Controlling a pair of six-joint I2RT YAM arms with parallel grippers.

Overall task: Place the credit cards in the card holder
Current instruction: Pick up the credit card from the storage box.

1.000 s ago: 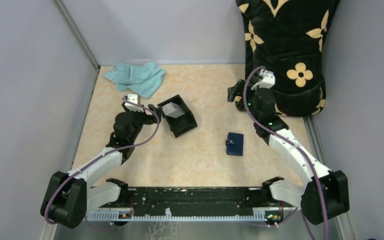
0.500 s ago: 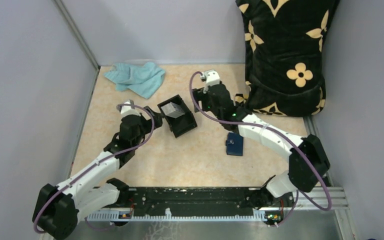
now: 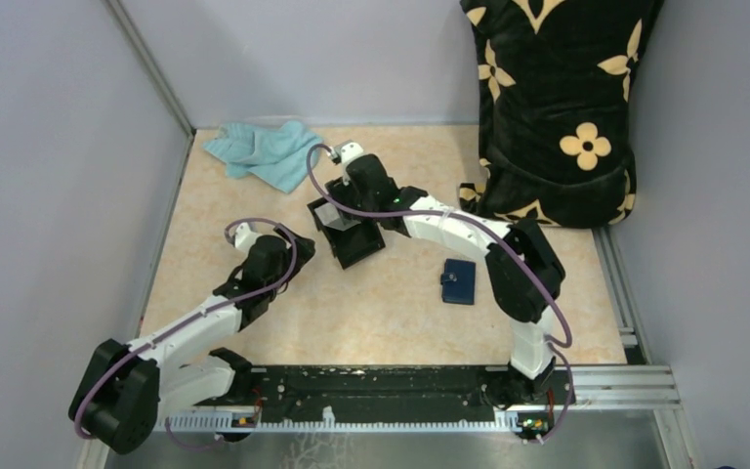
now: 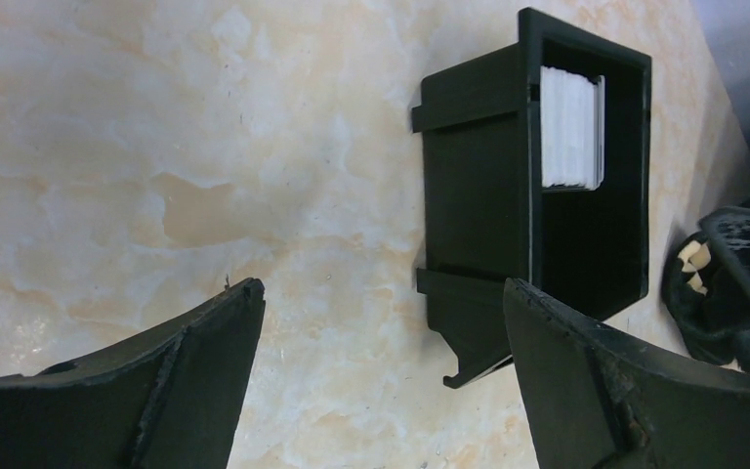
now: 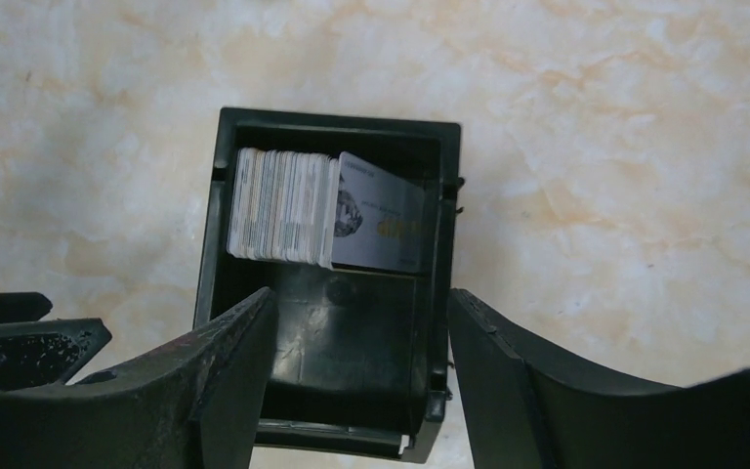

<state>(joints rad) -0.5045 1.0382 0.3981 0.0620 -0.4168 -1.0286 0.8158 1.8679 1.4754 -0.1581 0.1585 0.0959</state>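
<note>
The credit cards (image 5: 283, 205) stand as a pale stack on edge inside a black open-topped box (image 5: 352, 322), with one printed card (image 5: 381, 230) leaning against the stack. My right gripper (image 5: 361, 337) hangs open right above that box (image 3: 352, 239), its fingers astride the box's near part, holding nothing. My left gripper (image 4: 381, 332) is open over bare table just left of the box (image 4: 479, 195), whose cards (image 4: 571, 127) show white. In the top view the left gripper (image 3: 298, 246) sits at the box's left. The card holder (image 3: 459, 281), a navy wallet, lies closed to the right.
A teal cloth (image 3: 264, 151) lies crumpled at the back left. A black cushion with cream flowers (image 3: 557, 98) leans in the back right corner. Grey walls close in the marbled table (image 3: 391, 313) on the left, back and right.
My right arm has swung left from beside the cushion, past the wallet, to above the black box, its jaws narrowing slightly. My left gripper has drawn back from the box.
</note>
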